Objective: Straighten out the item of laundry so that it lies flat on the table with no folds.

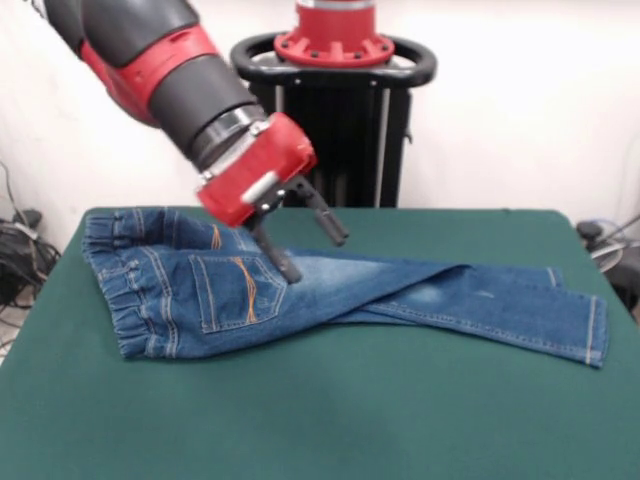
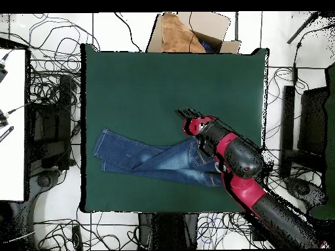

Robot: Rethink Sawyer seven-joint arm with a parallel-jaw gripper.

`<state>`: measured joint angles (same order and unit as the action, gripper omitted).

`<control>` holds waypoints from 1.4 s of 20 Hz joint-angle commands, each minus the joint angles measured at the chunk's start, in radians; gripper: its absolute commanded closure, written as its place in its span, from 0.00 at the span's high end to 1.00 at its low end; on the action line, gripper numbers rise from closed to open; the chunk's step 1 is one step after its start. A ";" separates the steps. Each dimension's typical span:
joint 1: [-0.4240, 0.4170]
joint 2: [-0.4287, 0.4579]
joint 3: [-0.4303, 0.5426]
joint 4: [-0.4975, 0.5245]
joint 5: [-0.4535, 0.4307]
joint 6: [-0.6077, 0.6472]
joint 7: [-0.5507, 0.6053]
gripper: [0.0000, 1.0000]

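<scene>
arm point(image 1: 170, 70): angled down | end effector point(image 1: 315, 250): fingers apart, holding nothing

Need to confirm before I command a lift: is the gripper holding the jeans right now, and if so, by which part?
Nothing is held. The gripper is open, fingers spread, above the bare table in front of the jeans, with no denim between them.

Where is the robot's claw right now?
In the front view the gripper hangs open left of the middle, in the air in front of the jeans, over the bare green table.

Jeans' point(image 2: 141, 155) waistband under arm point(image 2: 239, 157) overhead
</scene>
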<state>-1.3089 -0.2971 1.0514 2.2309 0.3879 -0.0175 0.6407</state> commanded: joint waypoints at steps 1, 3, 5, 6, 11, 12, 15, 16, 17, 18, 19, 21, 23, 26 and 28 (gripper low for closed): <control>0.114 -0.077 -0.098 -0.007 -0.057 -0.070 0.293 1.00; 0.218 -0.200 -0.259 -0.017 -0.046 -0.055 0.266 1.00; 0.310 -0.259 -0.381 -0.038 -0.022 -0.035 0.247 1.00; 0.359 -0.283 -0.440 -0.052 -0.009 -0.027 0.238 1.00; 0.618 -0.360 -0.710 -0.123 0.103 0.057 0.243 1.00; 0.645 -0.367 -0.736 -0.130 0.113 0.069 0.252 1.00; 0.682 -0.363 -0.737 -0.122 0.136 0.034 0.307 1.00; 0.658 -0.355 -0.697 -0.111 0.123 0.005 0.331 1.00; 0.576 -0.323 -0.581 -0.083 0.073 -0.069 0.384 1.00; 0.524 -0.290 -0.510 -0.072 0.032 -0.113 0.412 1.00; 0.472 -0.257 -0.439 -0.061 -0.010 -0.157 0.439 1.00; 0.424 -0.217 -0.375 -0.050 -0.055 -0.196 0.457 1.00; 0.412 -0.194 -0.357 -0.047 -0.077 -0.212 0.464 1.00; 0.393 -0.144 -0.326 -0.056 -0.117 -0.236 0.476 1.00; 0.383 -0.088 -0.297 -0.069 -0.156 -0.269 0.494 1.00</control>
<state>-0.9259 -0.5126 0.6571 2.2126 0.2780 -0.2154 0.7767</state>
